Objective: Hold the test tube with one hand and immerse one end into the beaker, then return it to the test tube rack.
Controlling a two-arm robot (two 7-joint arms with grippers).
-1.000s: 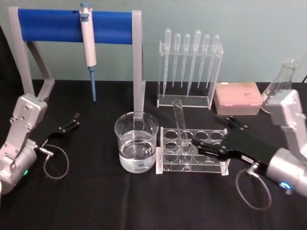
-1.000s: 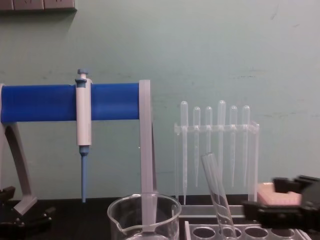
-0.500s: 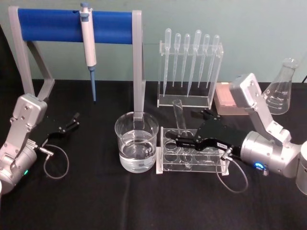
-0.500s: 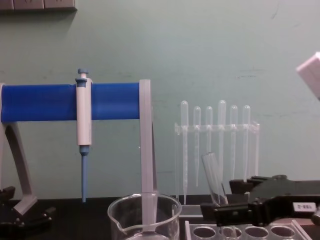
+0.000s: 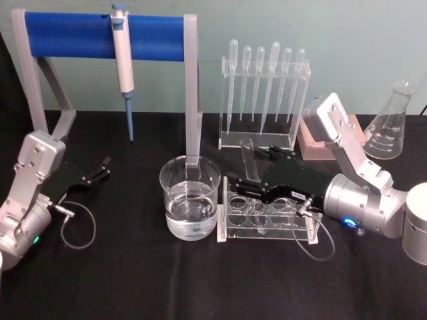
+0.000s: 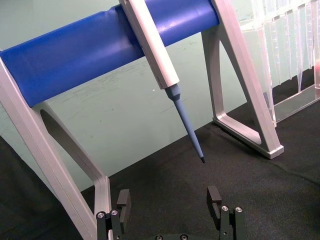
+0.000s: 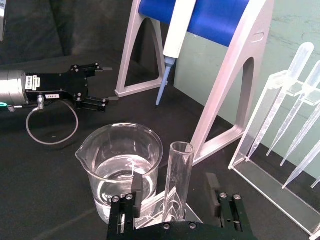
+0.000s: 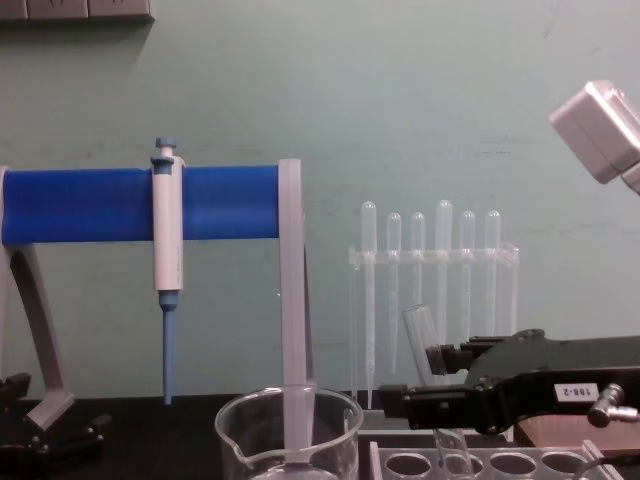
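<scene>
The black worktop carries the test tube rack, and the risks lie close to that rack. The blue-barred stand rises behind the rack's left end, so its grey post is something a lifted tube could knock. The beaker, part full of water, stands just beside the rack's left end, close enough that a shoved rack would bump it. The right gripper hangs over the rack with its jaws wide, one on each side of the test tube, neither seeming to touch it. The left gripper lies parked, jaws apart, well to the rack's left. The tube leans in a hole near the rack's left end and sits nearer one jaw. I judge that closing could push it sideways against the hole's edge, jam it, or drag the light rack up on the lift. Smooth glass may also slip if pinched off-centre.
</scene>
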